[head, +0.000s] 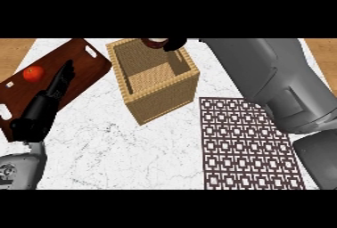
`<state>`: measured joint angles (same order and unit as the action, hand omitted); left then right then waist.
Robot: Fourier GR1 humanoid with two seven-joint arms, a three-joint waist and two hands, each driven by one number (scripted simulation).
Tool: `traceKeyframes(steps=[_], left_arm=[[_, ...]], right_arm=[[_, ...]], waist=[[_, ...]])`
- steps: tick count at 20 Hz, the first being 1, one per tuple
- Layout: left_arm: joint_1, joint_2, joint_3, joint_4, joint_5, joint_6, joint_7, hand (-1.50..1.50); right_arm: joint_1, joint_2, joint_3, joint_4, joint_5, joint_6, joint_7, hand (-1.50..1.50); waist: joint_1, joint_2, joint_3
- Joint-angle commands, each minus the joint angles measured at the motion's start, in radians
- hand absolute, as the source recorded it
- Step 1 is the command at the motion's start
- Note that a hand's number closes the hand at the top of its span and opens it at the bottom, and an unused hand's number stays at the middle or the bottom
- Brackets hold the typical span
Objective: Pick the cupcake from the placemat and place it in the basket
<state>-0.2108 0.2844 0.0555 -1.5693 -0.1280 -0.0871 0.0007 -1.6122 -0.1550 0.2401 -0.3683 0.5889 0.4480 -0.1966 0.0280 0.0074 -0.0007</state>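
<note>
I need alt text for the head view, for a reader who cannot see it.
The right hand holds the cupcake over the far rim of the wicker basket. The patterned placemat lies bare to the right. The left hand rests over a wooden board with a tomato.

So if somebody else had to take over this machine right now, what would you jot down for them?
Right robot hand: curled round the cupcake, at the basket's far rim.
Left robot hand: open, resting over the wooden board near a tomato.
Placemat: nothing on it.
Done: cupcake picked up and carried to the basket.
Left: lower it inside, let go, pull the arm back.
</note>
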Motion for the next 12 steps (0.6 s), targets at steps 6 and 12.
traceKeyframes(steps=[6,12], left_arm=[[-0.038,-0.011,-0.005,0.003,-0.021,0.006,0.03,0.0],[-0.005,0.014,0.023,0.021,-0.004,-0.018,-0.015,0.0]], right_arm=[[0.0,0.031,-0.076,0.063,-0.036,0.056,-0.037,-1.5],[-0.013,0.027,-0.318,0.082,-0.249,-0.023,0.071,-1.5]], waist=[[0.003,0.003,0.0],[0.001,0.001,0.0]])
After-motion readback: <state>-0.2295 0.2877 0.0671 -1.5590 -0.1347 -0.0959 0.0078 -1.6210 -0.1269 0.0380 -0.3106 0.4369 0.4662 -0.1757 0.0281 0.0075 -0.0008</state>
